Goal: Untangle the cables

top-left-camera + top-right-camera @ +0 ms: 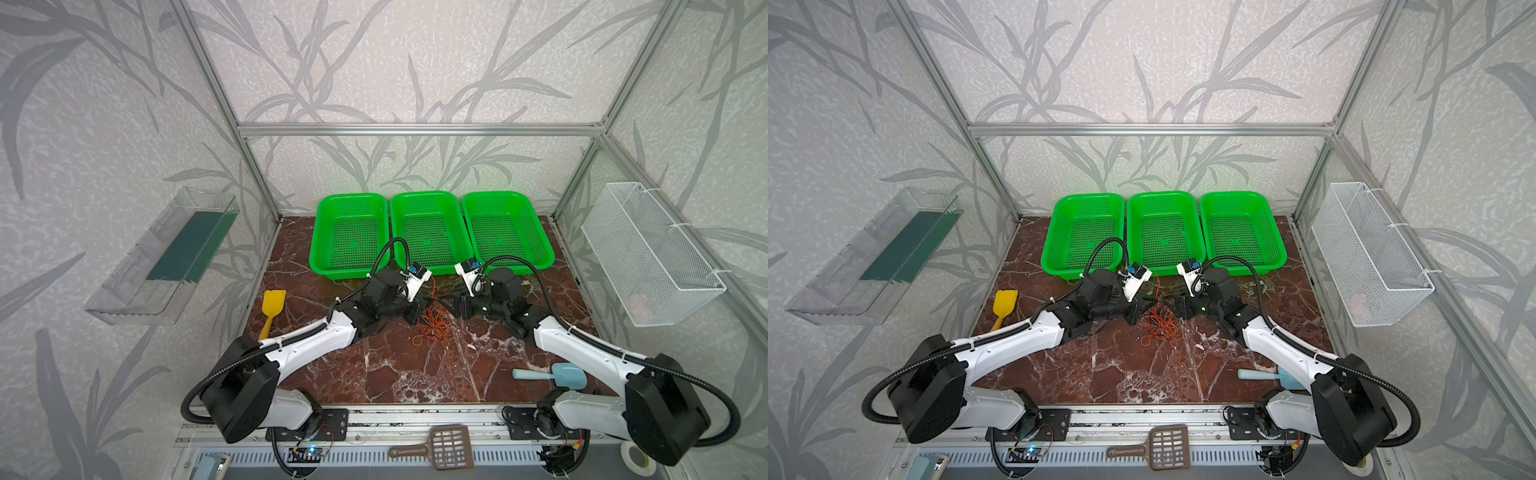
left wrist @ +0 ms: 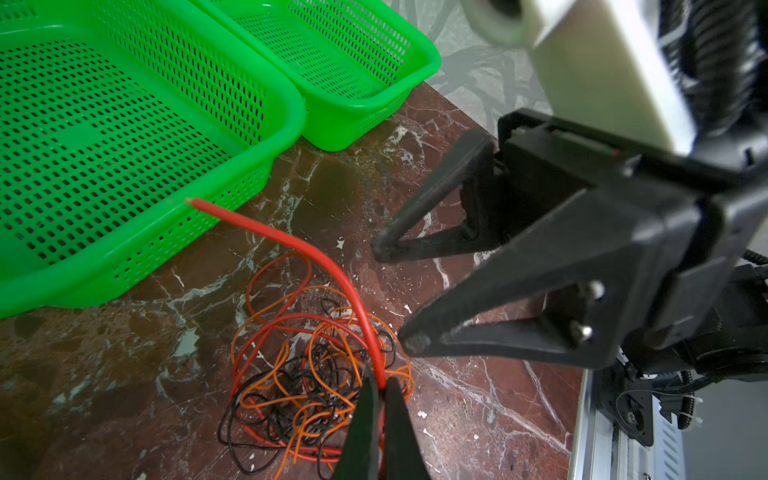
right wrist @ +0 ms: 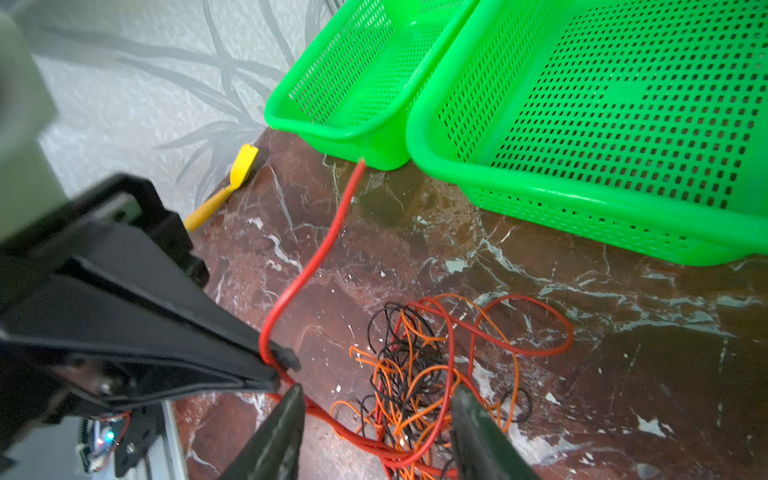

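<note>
- Three green baskets (image 1: 351,196) sit in a row across the upper middle of both top views, rims just beside each other. They're perforated plastic with rounded corners, and all three look empty.
- A clear plastic bin (image 1: 124,289) hangs on the wall at the left of the frame, with a flat dark green sheet (image 1: 187,245) lying inside it.
- A white wire-mesh basket (image 1: 648,249) hangs on the wall at the right. There's something pale pinkish at the bottom, too blurry to say what.
- The cables (image 1: 434,328) are a loose tangle of thin orange, red and black wire. They lie dead centre of the frame on the glossy red-brown marble tabletop (image 1: 374,374), between the two claws and in front of the baskets.
- The left gripper (image 2: 379,388) has its pointed black fingers pinched together on the red cable (image 2: 291,243). The free end arcs up off the table from the pinch.
- The right gripper (image 3: 376,395) has its fingers spread apart right over the tangle, clamping nothing.
- A yellow spatula (image 1: 272,311) lies at the table's left edge, and a pale blue scoop (image 1: 557,374) at the lower right.
</note>
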`<action>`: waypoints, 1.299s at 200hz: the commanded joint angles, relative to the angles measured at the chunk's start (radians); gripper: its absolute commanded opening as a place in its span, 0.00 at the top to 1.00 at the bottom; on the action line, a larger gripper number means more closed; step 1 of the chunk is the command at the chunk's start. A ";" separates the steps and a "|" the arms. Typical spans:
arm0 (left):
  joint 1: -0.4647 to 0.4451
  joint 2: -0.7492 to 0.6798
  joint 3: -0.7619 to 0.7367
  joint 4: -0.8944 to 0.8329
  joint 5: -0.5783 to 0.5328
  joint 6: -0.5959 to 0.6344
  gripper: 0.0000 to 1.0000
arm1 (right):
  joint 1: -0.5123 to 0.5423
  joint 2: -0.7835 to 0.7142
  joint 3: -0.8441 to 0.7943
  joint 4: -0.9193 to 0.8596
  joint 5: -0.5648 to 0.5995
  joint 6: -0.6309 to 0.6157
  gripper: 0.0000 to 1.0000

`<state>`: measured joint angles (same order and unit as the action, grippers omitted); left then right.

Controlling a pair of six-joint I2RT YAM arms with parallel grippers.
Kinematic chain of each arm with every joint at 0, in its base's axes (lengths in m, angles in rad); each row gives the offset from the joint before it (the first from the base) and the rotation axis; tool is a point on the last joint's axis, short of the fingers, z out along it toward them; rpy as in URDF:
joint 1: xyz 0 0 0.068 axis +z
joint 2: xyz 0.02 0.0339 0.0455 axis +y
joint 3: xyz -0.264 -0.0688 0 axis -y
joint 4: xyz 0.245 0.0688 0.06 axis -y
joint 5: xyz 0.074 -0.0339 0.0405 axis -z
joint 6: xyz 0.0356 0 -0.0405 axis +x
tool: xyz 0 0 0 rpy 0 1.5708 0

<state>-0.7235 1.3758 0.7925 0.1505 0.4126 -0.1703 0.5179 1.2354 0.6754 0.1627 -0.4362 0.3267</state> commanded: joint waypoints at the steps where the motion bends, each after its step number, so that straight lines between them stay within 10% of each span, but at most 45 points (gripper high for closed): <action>1: 0.005 0.003 0.020 0.035 0.014 0.026 1.00 | -0.005 -0.021 0.047 0.060 -0.016 0.126 0.44; 59: 0.001 0.026 0.046 0.039 0.036 0.031 1.00 | -0.006 0.113 0.160 0.003 -0.103 0.236 0.42; 114: -0.001 0.011 0.043 0.063 0.018 0.037 1.00 | -0.006 0.145 0.204 -0.074 -0.122 0.223 0.62; 155: -0.002 0.014 0.043 0.070 0.022 0.045 1.00 | -0.008 0.157 0.226 -0.123 -0.103 0.208 0.46; 237: -0.004 0.024 0.062 0.109 0.000 0.026 1.00 | -0.028 0.165 0.260 -0.121 -0.129 0.218 1.00; 260: -0.004 -0.005 0.030 0.106 -0.029 0.007 0.73 | -0.037 0.155 0.258 -0.106 -0.114 0.238 1.00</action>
<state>-0.7250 1.4090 0.8204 0.2256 0.4095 -0.1509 0.4992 1.3983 0.9134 0.0578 -0.5610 0.5533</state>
